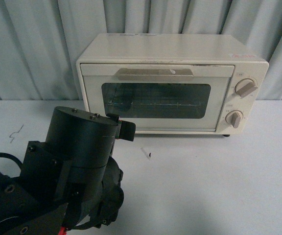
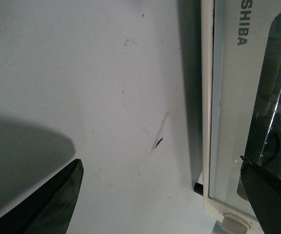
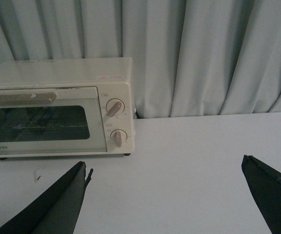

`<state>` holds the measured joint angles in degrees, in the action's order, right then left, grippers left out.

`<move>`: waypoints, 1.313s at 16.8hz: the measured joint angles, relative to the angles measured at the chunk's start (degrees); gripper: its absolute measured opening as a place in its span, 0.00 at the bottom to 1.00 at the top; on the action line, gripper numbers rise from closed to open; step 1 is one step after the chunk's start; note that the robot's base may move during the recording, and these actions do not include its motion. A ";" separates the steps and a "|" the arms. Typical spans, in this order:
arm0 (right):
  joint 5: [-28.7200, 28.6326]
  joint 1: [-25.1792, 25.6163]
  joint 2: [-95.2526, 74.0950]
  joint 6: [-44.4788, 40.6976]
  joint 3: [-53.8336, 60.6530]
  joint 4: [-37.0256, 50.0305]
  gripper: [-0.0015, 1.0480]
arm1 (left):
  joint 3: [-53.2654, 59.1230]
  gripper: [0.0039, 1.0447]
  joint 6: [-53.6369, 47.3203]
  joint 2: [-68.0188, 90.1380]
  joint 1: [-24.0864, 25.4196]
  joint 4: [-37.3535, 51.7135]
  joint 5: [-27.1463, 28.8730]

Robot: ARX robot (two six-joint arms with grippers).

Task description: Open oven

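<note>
The cream-white oven (image 1: 173,81) stands at the back of the white table (image 1: 214,186), its glass door shut and the beige bar handle (image 1: 154,73) along the door's top. Two round knobs (image 1: 246,88) sit on its right side. My left arm fills the lower left of the front view, one finger (image 1: 126,129) near the oven's lower left corner. In the left wrist view my left gripper (image 2: 160,161) is open and empty, one finger in front of the oven door (image 2: 228,97). My right gripper (image 3: 165,162) is open and empty, well back from the oven (image 3: 57,112).
A pale grey curtain (image 1: 33,49) hangs close behind the table and oven. A small dark mark (image 1: 147,153) lies on the table in front of the oven; it also shows in the left wrist view (image 2: 157,142). A squiggle mark (image 1: 16,132) is at the left.
</note>
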<state>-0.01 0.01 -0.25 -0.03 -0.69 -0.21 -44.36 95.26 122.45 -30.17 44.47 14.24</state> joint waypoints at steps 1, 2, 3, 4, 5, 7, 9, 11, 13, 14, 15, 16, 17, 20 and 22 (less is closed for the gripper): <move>0.00 0.00 0.00 0.02 0.00 0.00 0.94 | -1.20 0.94 0.39 0.72 0.00 -0.63 0.02; 0.00 0.00 0.00 0.00 0.00 0.00 0.94 | -1.95 0.94 0.55 1.09 0.00 -0.74 0.15; 0.00 0.00 0.00 0.00 0.00 0.00 0.94 | -3.02 0.94 0.66 1.49 0.02 -0.98 0.15; 0.00 0.00 0.00 0.00 0.00 0.00 0.94 | -3.91 0.94 0.74 1.70 0.02 -1.20 0.17; 0.00 0.00 0.00 0.00 0.00 0.02 0.94 | -4.57 0.94 0.83 1.88 0.28 -1.20 0.22; 0.00 0.00 0.00 0.00 0.00 0.00 0.94 | -5.53 0.94 0.83 2.29 0.74 -1.51 0.26; 0.00 0.00 0.00 0.00 0.00 0.00 0.94 | -5.90 0.94 0.81 2.86 1.36 -1.57 0.33; 0.00 0.00 0.00 0.00 0.00 0.00 0.94 | -5.90 0.94 0.81 3.10 2.27 -1.53 0.35; 0.00 0.00 0.00 0.00 0.00 0.00 0.94 | -5.35 0.94 0.81 3.10 3.17 -0.52 0.33; 0.00 0.00 0.00 0.00 0.00 0.00 0.94 | -4.59 0.94 0.81 3.10 3.37 -0.42 0.31; 0.00 0.00 0.00 0.00 0.00 0.00 0.94 | -3.74 0.94 0.85 3.10 3.58 0.00 0.33; 0.00 0.00 0.00 0.00 0.00 0.00 0.94 | -3.23 0.94 0.87 3.04 3.76 0.37 0.33; 0.00 0.00 0.00 0.00 0.00 0.02 0.94 | -2.69 0.94 0.90 2.78 3.82 0.63 0.33; 0.00 0.00 0.00 0.00 0.00 0.00 0.94 | -0.98 0.94 0.81 1.33 3.82 0.00 0.20; 0.00 0.00 0.00 0.00 0.00 0.02 0.94 | -0.50 0.94 0.74 0.61 3.87 -0.63 -0.09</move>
<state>-0.01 0.01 -0.25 -0.03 -0.69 -0.19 -44.86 96.01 123.07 -26.30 43.83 14.15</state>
